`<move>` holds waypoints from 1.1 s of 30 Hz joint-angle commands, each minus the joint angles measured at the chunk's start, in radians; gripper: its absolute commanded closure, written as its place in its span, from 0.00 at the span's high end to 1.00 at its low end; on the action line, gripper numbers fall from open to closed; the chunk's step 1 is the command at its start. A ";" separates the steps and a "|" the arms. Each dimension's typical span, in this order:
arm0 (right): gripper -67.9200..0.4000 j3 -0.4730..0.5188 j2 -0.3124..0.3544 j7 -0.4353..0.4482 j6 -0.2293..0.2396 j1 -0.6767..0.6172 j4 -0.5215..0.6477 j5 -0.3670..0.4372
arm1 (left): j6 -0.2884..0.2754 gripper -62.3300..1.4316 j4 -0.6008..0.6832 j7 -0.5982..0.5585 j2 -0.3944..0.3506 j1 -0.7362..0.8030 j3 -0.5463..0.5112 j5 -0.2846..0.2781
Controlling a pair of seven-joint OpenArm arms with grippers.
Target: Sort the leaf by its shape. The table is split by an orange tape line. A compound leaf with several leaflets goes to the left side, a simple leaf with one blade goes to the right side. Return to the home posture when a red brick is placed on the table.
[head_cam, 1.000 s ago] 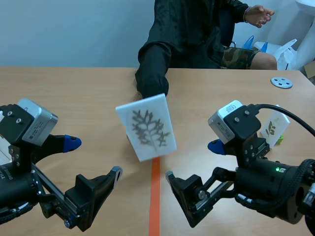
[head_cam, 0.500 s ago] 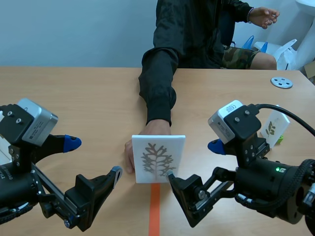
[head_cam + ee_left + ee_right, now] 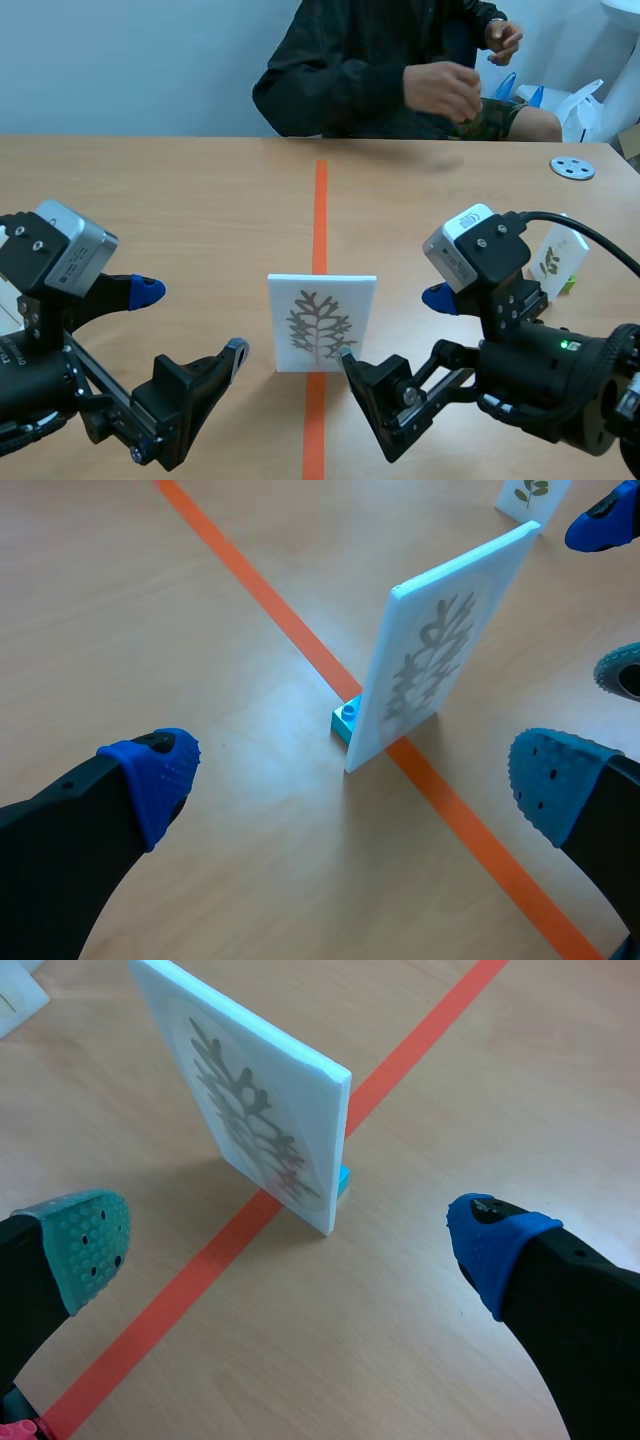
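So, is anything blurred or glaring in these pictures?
Scene view: the person's hand is motion-blurred, the leaf card is crisp. Left wrist view: a pale sheen on the table beside the card's cyan base. Right wrist view: a faint shadow beside the card.

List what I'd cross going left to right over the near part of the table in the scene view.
In order: left gripper, open → white leaf card, standing upright → right gripper, open → small second leaf card, farther back on the table.
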 commanded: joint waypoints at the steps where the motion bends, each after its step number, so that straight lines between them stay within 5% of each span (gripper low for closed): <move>1: 1.00 0.001 0.009 0.014 0.000 0.011 0.021 0.008 | -0.002 1.00 0.027 -0.016 0.002 -0.003 -0.005 -0.012; 17: 1.00 0.003 0.084 0.064 0.000 0.031 0.005 -0.042 | -0.002 1.00 0.027 -0.016 0.002 -0.003 -0.005 -0.010; 33: 1.00 -0.107 0.091 0.212 0.117 0.290 -0.328 -0.066 | -0.002 1.00 0.027 -0.016 0.002 -0.003 -0.005 -0.009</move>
